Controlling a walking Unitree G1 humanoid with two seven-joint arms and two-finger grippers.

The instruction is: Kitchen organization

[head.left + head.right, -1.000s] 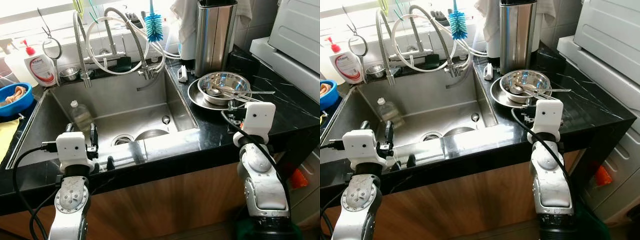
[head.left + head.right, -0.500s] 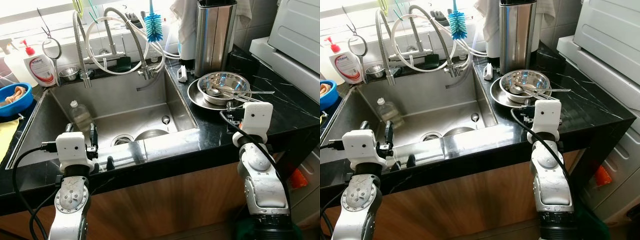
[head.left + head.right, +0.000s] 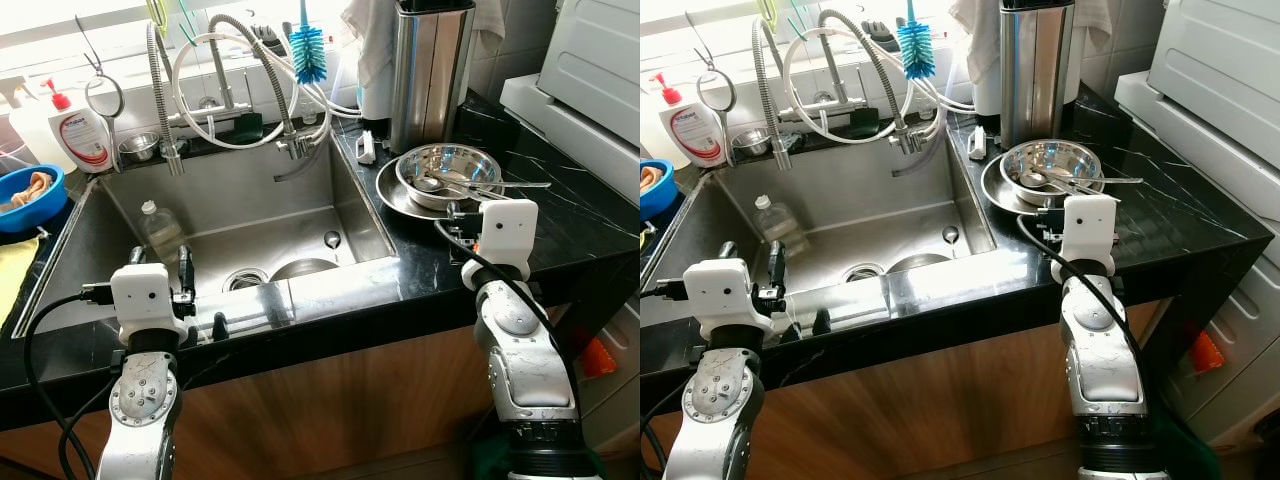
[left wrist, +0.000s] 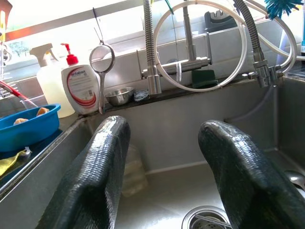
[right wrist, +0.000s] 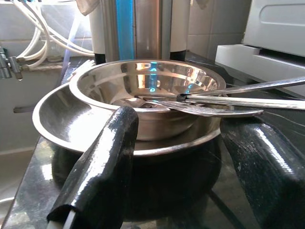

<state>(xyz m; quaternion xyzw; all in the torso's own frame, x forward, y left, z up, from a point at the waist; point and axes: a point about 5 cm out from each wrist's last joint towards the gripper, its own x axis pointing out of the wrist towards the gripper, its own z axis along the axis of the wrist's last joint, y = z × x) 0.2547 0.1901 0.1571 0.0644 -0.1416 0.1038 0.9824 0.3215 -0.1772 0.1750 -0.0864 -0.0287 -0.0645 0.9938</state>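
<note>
Right tool [image 5: 181,157] edged nearer since earlier frame, fingers spread, lined up on rim of plate [image 5: 57,112] just ahead under bowl [image 5: 143,90]. Left tool [image 4: 164,167] spread too, idle above sink [image 3: 250,215].

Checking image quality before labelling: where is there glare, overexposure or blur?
Left eye view: window strip at top blown out, glare on the sink front rim. Left wrist view: window overexposed. Right wrist view: bright reflections in the bowl, the near fingers soft.

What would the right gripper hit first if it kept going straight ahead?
Probably the rim of the steel plate under the steel bowl; the right gripper is open and aimed there, though depth is unclear.
</note>
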